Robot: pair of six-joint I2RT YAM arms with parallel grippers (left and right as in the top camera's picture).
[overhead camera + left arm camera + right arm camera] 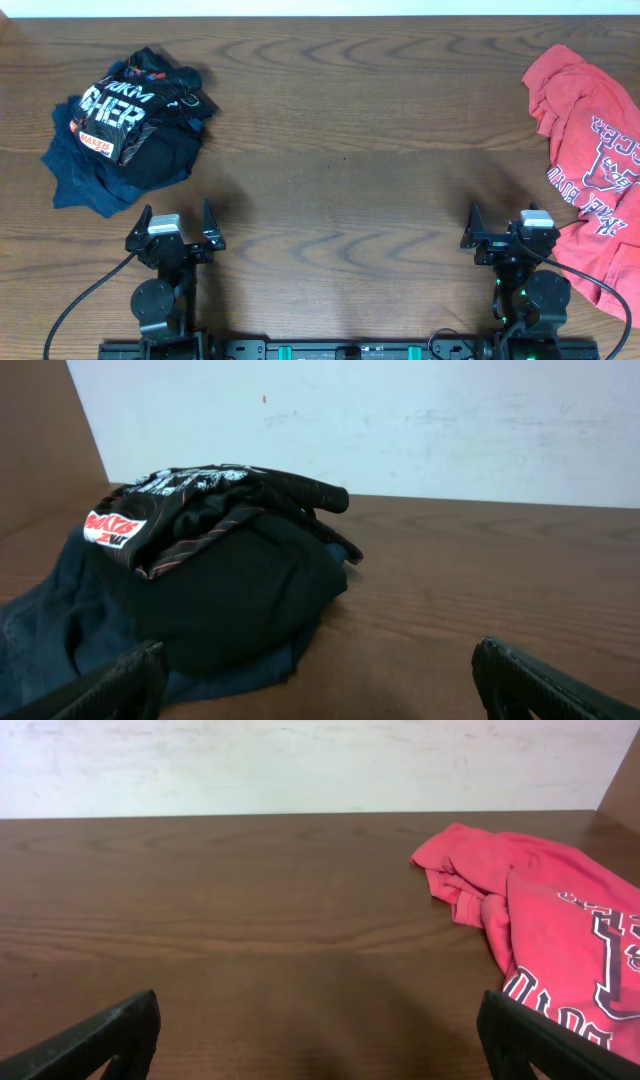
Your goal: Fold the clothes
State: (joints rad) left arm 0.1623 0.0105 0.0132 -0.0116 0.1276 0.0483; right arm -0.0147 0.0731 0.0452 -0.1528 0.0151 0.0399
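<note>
Both claws stand at the near edge of the table [340, 150], jaws spread wide, holding and touching nothing. Left gripper [178, 216] faces the crumpled black jersey [135, 120], which lies bunched on a dark blue garment [75, 172] at far left. Right gripper [503, 223] sits near a red shirt [590, 150].

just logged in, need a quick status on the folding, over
Left gripper and right gripper open, empty. Black jersey crumpled far left on a blue garment, unfolded. Red shirt heaped close beside right gripper.
</note>
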